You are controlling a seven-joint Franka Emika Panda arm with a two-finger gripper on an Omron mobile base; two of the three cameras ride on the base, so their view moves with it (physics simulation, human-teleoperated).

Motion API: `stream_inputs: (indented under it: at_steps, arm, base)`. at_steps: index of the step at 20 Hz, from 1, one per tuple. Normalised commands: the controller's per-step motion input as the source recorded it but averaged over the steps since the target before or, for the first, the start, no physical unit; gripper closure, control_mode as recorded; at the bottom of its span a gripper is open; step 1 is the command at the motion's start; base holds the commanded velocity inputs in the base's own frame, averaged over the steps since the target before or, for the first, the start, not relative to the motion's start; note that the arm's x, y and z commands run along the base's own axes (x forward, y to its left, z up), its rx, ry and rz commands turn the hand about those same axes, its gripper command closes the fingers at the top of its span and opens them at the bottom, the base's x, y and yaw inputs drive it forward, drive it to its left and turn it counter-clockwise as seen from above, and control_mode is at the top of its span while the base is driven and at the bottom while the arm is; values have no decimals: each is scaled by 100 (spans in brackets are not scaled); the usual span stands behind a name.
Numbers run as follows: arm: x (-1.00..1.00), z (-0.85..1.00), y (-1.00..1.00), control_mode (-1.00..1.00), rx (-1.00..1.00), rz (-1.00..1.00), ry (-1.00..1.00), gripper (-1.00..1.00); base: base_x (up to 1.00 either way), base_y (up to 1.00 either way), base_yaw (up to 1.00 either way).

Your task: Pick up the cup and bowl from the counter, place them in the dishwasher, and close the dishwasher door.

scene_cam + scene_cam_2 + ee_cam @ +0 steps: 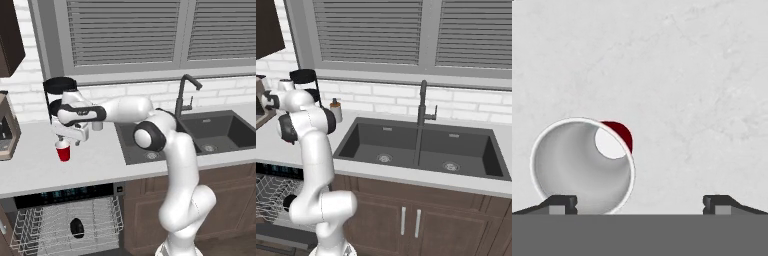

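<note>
The red cup point(63, 151) stands upright on the light counter point(100, 162), left of the sink. My gripper point(64, 140) hangs open just above it, pointing down. In the hand view I look into the cup's white inside point(577, 167). It sits off to the left of my gripper point(639, 202), with its rim by the left fingertip point(562, 202), and nothing is between the fingers. The dishwasher point(65, 192) stands open under the counter, its white wire rack point(45, 225) pulled out. The black bowl point(76, 227) lies in the rack. The dishwasher door is hidden below the rack.
A dark double sink point(421, 145) with a tall black faucet point(421, 112) takes up the counter to the right. A black tiered stand point(60, 86) and a soap dispenser point(336, 110) stand at the back wall. A coffee machine point(7, 131) is at far left.
</note>
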Motion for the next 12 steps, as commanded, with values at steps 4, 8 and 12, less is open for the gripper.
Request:
stream_inputs:
  at_steps: [4, 8, 12]
  arm:
    - [11, -2, 0, -100, 0, 0, -9, -100]
    - [3, -6, 7, -100, -1, 0, -19, -100]
    - [0, -1, 2, -100, -1, 0, -10, -100]
  base:
    - [0, 0, 0]
    - [0, 0, 0]
    - [0, 0, 0]
